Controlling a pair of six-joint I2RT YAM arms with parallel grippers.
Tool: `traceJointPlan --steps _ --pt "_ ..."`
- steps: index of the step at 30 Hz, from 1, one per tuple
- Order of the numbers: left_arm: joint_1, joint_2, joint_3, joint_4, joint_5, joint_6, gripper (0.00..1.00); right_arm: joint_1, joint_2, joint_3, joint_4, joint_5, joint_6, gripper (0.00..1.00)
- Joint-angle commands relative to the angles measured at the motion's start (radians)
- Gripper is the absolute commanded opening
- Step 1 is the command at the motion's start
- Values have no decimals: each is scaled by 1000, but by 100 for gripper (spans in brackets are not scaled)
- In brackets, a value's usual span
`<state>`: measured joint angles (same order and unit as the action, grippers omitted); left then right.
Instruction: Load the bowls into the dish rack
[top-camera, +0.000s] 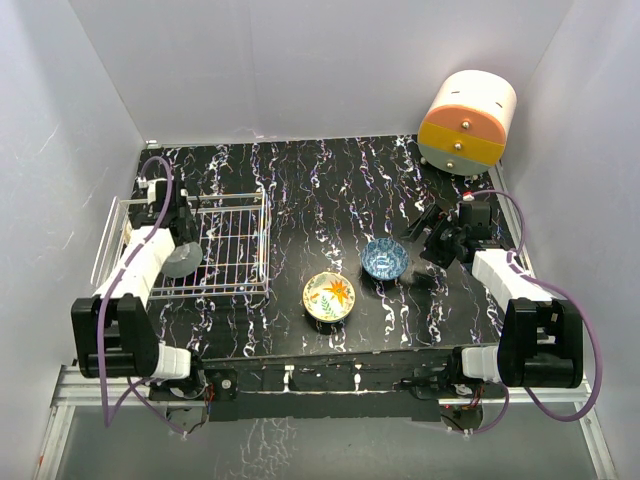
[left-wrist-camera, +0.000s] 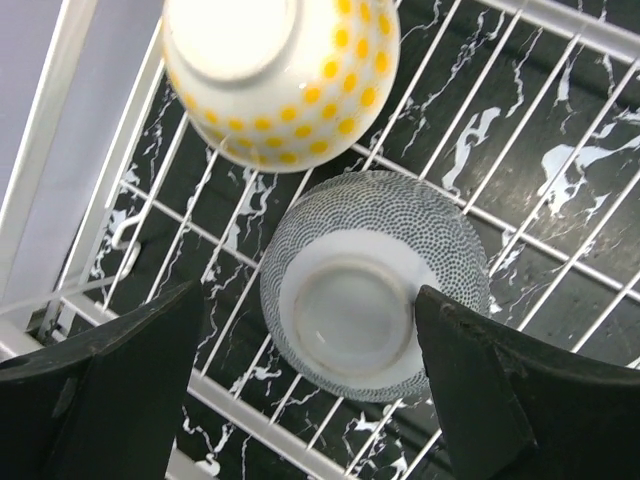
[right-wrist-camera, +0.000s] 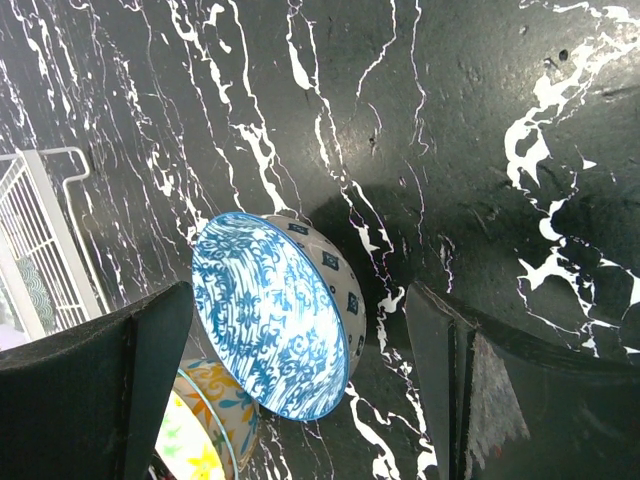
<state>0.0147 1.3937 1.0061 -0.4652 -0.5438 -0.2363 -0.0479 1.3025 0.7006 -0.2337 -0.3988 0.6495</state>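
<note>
Now we are poising our wide-open right hand (top-camera: 420, 238) just beside the blue-white bowl (top-camera: 385, 258), which lies to its left.

A yellow-dotted cream bowl (left-wrist-camera: 285, 75), grey-speckled bowl (left-wrist-camera: 375, 285), blue-swirled bowl (right-wrist-camera: 270, 320), orange-flowered bowl (top-camera: 329, 297) (black white-veined table (top-camera: 300, 180)).

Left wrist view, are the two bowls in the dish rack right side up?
No, the grey dotted bowl and the yellow-dotted bowl both rest upside down on the dish rack, foot rings up.

High rear overview, close downward wrist views, sharing dish rack (top-camera: 236, 250)
</note>
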Motion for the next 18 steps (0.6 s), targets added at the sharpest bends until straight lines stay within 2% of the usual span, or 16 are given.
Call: traceJointPlan --steps 1,8,18 --pt "-2 -99 -37 -74 -57 -20 85 1 -12 -10 44 -3 -21 91" --pt "2 -125 -83 -106 -149 -25 90 0 -17 -18 42 -8 -23 91" --pt "27 -175 -60 -121 -160 -38 93 0 -37 -18 23 0 -25 91"
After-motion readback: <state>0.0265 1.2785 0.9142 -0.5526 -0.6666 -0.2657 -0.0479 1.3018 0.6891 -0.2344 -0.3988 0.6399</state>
